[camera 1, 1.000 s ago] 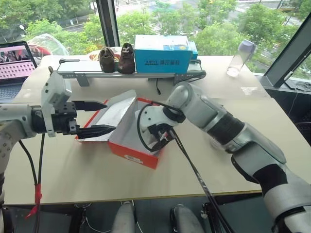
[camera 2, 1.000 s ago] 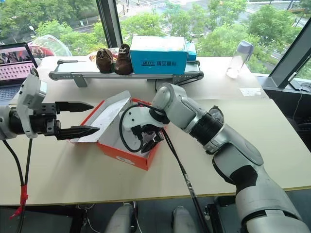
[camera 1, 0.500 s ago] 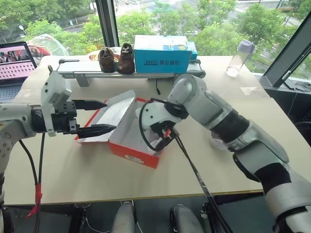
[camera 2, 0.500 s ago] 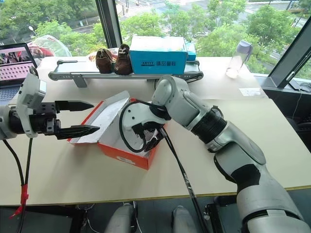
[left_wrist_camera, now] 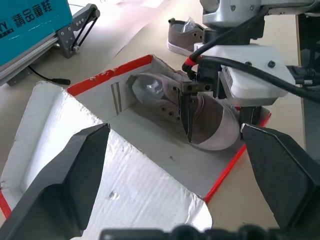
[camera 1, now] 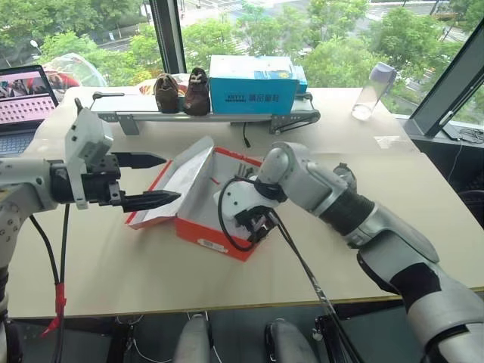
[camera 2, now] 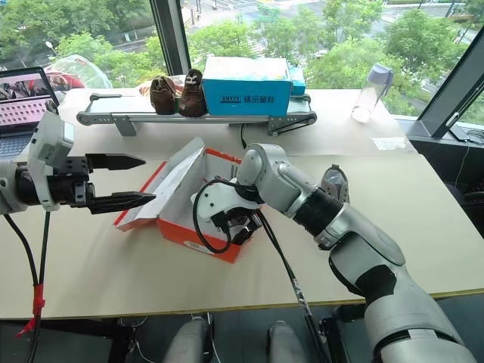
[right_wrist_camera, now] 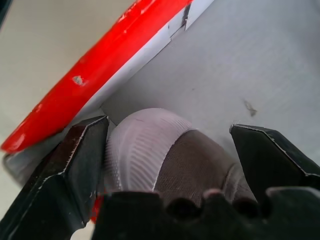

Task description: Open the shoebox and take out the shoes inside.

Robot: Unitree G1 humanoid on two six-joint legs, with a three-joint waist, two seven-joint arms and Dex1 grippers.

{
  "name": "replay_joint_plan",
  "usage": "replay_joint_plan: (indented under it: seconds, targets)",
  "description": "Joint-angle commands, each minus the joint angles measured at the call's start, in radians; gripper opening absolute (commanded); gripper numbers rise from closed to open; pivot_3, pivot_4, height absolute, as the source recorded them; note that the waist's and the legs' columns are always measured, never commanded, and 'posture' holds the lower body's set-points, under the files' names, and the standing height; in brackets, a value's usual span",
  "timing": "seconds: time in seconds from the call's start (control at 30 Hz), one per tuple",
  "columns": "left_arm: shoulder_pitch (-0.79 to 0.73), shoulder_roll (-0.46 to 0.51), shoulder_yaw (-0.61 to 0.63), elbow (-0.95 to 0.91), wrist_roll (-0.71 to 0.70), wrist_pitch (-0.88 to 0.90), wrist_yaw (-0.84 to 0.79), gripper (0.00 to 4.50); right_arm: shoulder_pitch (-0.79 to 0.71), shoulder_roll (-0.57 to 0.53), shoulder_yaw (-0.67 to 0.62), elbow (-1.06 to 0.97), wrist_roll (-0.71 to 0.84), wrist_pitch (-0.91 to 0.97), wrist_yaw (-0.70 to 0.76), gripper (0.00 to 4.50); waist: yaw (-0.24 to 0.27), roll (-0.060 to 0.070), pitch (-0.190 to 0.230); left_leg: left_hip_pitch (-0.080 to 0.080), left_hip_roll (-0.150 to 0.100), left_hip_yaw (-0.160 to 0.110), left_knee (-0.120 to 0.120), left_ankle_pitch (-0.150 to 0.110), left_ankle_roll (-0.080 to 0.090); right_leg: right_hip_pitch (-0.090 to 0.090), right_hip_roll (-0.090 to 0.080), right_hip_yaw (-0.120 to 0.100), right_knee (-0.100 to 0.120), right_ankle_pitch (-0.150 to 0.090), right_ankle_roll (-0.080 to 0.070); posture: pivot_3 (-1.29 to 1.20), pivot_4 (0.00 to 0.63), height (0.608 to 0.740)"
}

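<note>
Blue box (left_wrist_camera: 27, 22), beyond the left gripper's fingers (left_wrist_camera: 62, 180): dark Chinese lettering on its side, "精品童鞋". Small sticker on the shoebox (camera 1: 208, 243): illegible.

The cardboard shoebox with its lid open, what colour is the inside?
White inside the red cardboard shoebox, clearest in the left wrist view.

A pale wooden table (camera 1: 113, 265) stands against tall windows (camera 1: 249, 26) with dark frames, green trees in daylight beyond. At its far edge a grey rail (camera 1: 204, 117) carries brown shoes (camera 1: 181, 92) and a blue box (camera 1: 252, 83). A laptop (camera 1: 26, 94) sits far left, a clear bottle (camera 1: 374, 91) far right.
</note>
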Motion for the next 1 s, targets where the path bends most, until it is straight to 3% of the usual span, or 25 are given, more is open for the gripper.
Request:
replay_joint_plan:
  seconds: [0.03,0.07,0.1,0.3,0.5,0.83,1.0]
  targets:
    - [-0.027,0.019,0.012,-0.005,0.001,-0.018,-0.005,4.50,0.001,0.012,-0.015,0.014,-0.043,-0.014,-0.032,4.49,-0.001,0.000,0.000,0.000,0.000,0.000,0.000,0.000,0.000,0.000,0.000,0.000,0.000,0.000,0.000,0.00,0.150,0.740]
    - [-0.028,0.019,0.011,-0.003,0.001,-0.019,-0.006,4.50,0.000,0.016,-0.018,0.015,-0.043,-0.012,-0.032,4.49,-0.001,0.000,0.000,0.000,0.000,0.000,0.000,0.000,0.000,0.000,0.000,0.000,0.000,0.000,0.000,0.00,0.150,0.740]
    - [-0.030,0.018,0.010,-0.002,0.002,-0.020,-0.005,4.50,-0.001,0.020,-0.023,0.014,-0.041,-0.006,-0.032,3.99,-0.001,0.000,0.000,0.000,0.000,0.000,0.000,0.000,0.000,0.000,0.000,0.000,0.001,0.000,0.000,0.00,0.150,0.740]
    - [-0.038,0.012,0.006,0.004,0.005,-0.026,-0.007,4.50,-0.007,0.023,-0.040,-0.011,-0.035,-0.001,-0.026,2.05,0.000,0.000,0.000,0.000,0.000,0.000,0.001,0.000,0.000,0.000,0.000,0.000,0.001,0.000,0.000,0.00,0.150,0.740]
    - [-0.049,0.002,-0.008,0.006,0.005,-0.030,-0.003,4.50,-0.015,0.036,-0.063,-0.036,-0.026,0.012,-0.033,0.58,-0.001,0.000,0.000,0.000,0.000,0.000,0.000,0.000,0.000,-0.001,0.000,0.000,0.001,0.000,0.000,0.00,0.150,0.740]
    - [-0.071,-0.010,-0.028,0.020,0.013,-0.040,-0.005,4.50,-0.100,0.094,-0.194,-0.072,0.022,-0.003,-0.103,0.32,-0.001,0.000,0.000,0.000,0.000,0.000,-0.001,0.000,0.000,-0.002,0.000,0.000,0.002,-0.001,-0.001,0.00,0.150,0.740]
    - [-0.090,-0.012,-0.049,0.041,0.028,-0.056,-0.013,4.50,-0.164,0.065,-0.258,-0.079,0.039,0.000,-0.106,0.32,0.001,0.000,0.000,-0.001,0.000,0.000,-0.001,0.000,0.000,-0.002,0.000,0.000,0.002,-0.001,-0.001,0.00,0.150,0.740]
